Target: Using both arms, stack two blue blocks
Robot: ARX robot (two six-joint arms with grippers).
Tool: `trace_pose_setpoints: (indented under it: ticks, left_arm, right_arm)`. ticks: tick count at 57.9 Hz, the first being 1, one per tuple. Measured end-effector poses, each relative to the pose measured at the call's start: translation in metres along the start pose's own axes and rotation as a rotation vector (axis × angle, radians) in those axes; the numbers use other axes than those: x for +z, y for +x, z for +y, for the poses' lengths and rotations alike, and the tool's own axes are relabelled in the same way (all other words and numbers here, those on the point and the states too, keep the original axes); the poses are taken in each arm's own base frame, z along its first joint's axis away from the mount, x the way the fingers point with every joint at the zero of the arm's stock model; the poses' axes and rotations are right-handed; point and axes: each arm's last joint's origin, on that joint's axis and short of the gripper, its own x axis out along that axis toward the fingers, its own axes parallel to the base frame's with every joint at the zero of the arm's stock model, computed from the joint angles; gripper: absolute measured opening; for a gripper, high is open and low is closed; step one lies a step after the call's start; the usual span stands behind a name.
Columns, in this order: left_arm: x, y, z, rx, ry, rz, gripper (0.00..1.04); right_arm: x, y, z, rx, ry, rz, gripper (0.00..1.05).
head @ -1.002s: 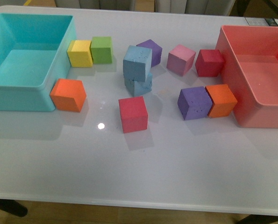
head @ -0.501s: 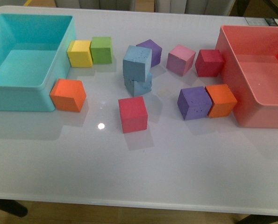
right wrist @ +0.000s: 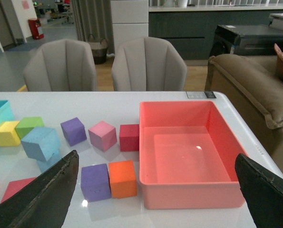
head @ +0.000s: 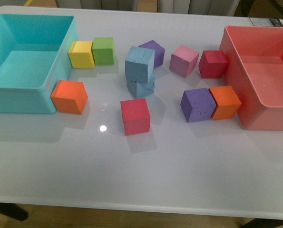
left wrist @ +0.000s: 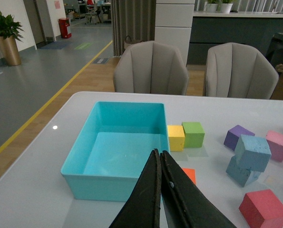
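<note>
Two light blue foam cubes stand stacked mid-table. The upper blue block (head: 140,63) rests skewed on the lower blue block (head: 141,87). The stack also shows in the left wrist view (left wrist: 253,152) and the right wrist view (right wrist: 40,143). Neither arm shows in the front view. My left gripper (left wrist: 159,164) is shut and empty, raised near the teal bin (left wrist: 84,185), well away from the stack. My right gripper (right wrist: 155,183) is wide open and empty, raised near the red bin (right wrist: 189,194).
A teal bin (head: 17,102) stands at the left, a red bin (head: 234,71) at the right. Around the stack lie yellow (head: 81,54), green (head: 103,51), orange (head: 69,97), red (head: 135,116), purple (head: 197,104), orange (head: 225,102), pink (head: 184,61), dark red (head: 212,63) and purple (head: 154,49) cubes.
</note>
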Motion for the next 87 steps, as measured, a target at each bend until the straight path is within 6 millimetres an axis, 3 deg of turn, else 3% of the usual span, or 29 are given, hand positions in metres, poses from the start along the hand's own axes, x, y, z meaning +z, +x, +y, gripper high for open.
trace_pose_setpoints:
  ticks: [30,58,87]
  left_arm:
    - [-0.003,-0.013,0.000,0.000,0.000,0.005,0.04]
    - [-0.003,-0.013,0.000,0.000,0.000,0.005,0.97]
    - [-0.003,-0.013,0.000,0.000,0.003,0.005,0.96]
  right_arm:
    - [0.000,0.000,0.000,0.000,0.000,0.000,0.96]
    - [0.000,0.000,0.000,0.000,0.000,0.000,0.96]
    - [0.000,0.000,0.000,0.000,0.000,0.000,0.96]
